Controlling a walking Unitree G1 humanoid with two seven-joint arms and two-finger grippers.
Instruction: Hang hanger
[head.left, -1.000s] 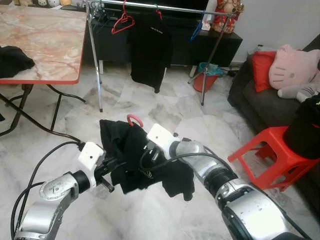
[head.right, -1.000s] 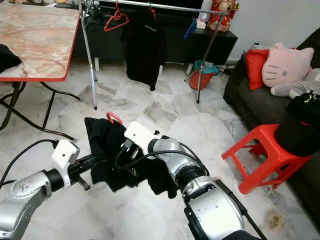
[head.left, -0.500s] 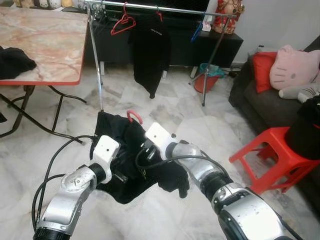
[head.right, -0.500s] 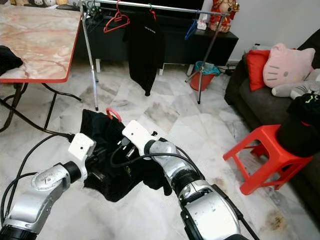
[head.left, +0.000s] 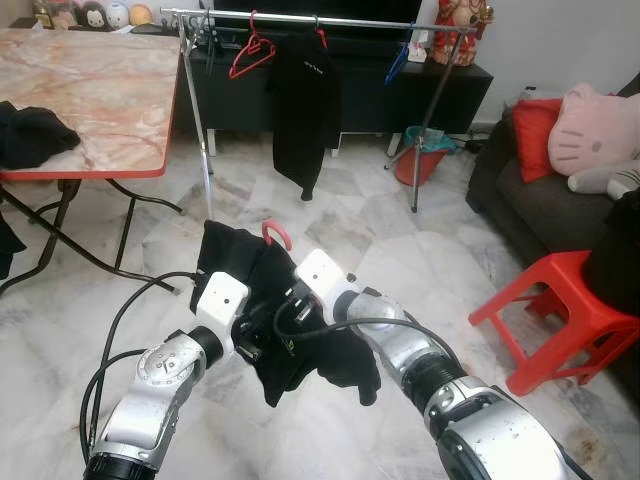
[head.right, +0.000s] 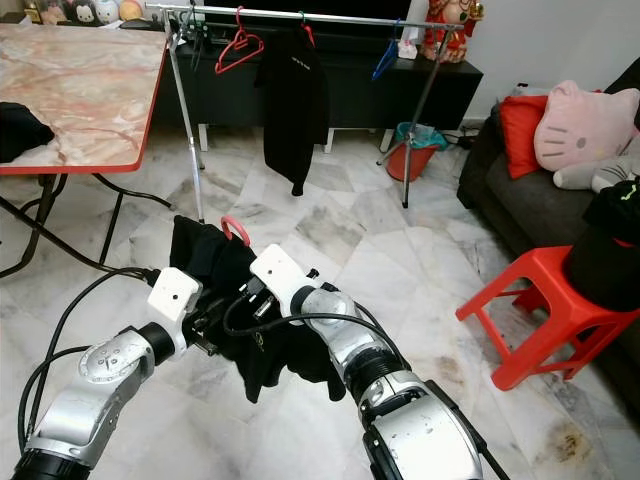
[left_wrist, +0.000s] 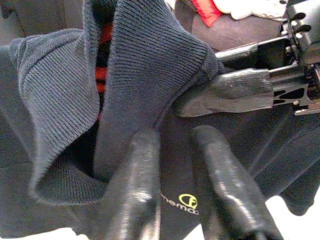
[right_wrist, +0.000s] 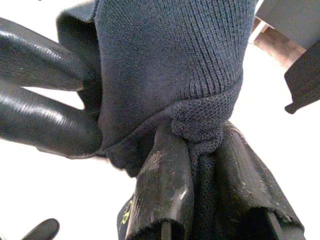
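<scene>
We stand on a pale marble floor (head.left: 420, 255), with a dark sofa (head.left: 530, 200) on our right carrying a pink plush cushion (head.left: 585, 130), and a marble-topped bench (head.left: 90, 90) on our left with a black cloth (head.left: 30, 135) lying on its near edge. Across the room stands a metal clothes rail (head.left: 330, 20), on which hang a black shirt (head.left: 305, 110), an empty red hanger (head.left: 248, 55) to its left and a blue hanger (head.left: 398, 62) toward the right end. A red stool (head.left: 560, 315) sits near the sofa, and a red bucket (head.left: 418, 158) rests by the rail's right leg. Close before us, well short of the rail, our right arm holds up a dark sweater (head.left: 275, 300) on a hanger whose red hook (head.left: 276, 234) pokes out above the fabric. Our right pincer (right_wrist: 202, 150) is closed tight on a bunched fold of the knit, its two fingers nearly meeting around the cloth. Our left pincer (left_wrist: 177, 155) is pressed against the sweater just beside the right one, its fingers (left_wrist: 135, 185) a narrow gap apart over the fabric; we cannot tell whether they actually pinch any of it. A small yellow logo (left_wrist: 186, 201) shows on the cloth between them.
</scene>
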